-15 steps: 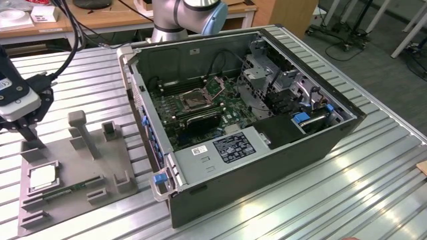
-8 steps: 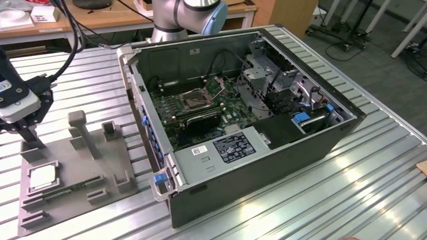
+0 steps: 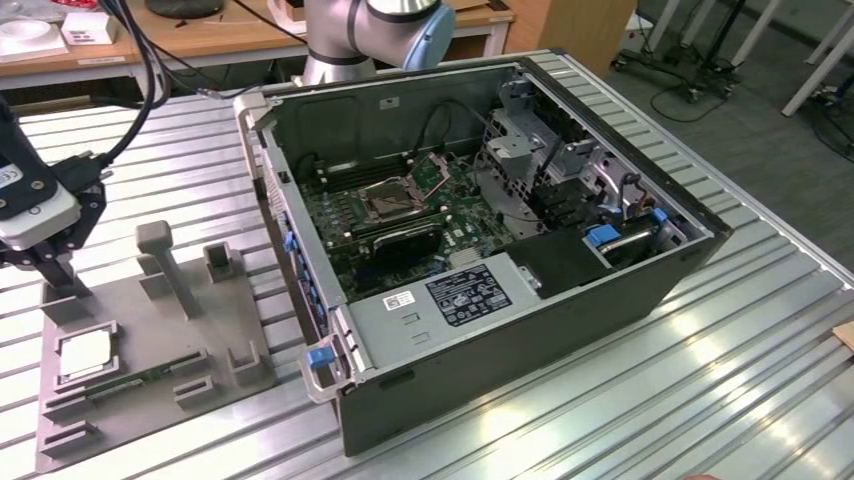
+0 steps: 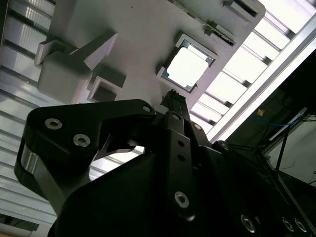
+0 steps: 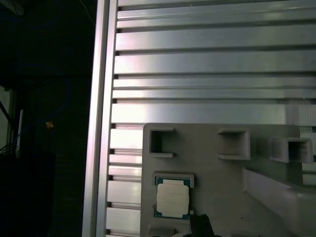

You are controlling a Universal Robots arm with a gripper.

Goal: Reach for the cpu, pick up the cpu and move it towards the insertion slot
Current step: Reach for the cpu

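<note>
In the exterior view, the gripper [image 3: 63, 280] hangs over the far end of a grey fixture plate [image 3: 234, 335] on the slatted metal table [image 3: 694, 400]. It is closed. The cpu [image 3: 84, 352] lies flat in a recess nearer the plate's front, apart from the gripper. The insertion slot [image 3: 395, 198] sits well apart on the motherboard inside the open computer case [image 3: 534, 330]. In the second wrist view, the gripper [image 4: 173, 97] points toward the cpu [image 4: 186, 66] without touching it. In the first wrist view, the cpu [image 5: 172, 197] rests in its recess with the gripper [image 5: 200, 224] just beside it.
</note>
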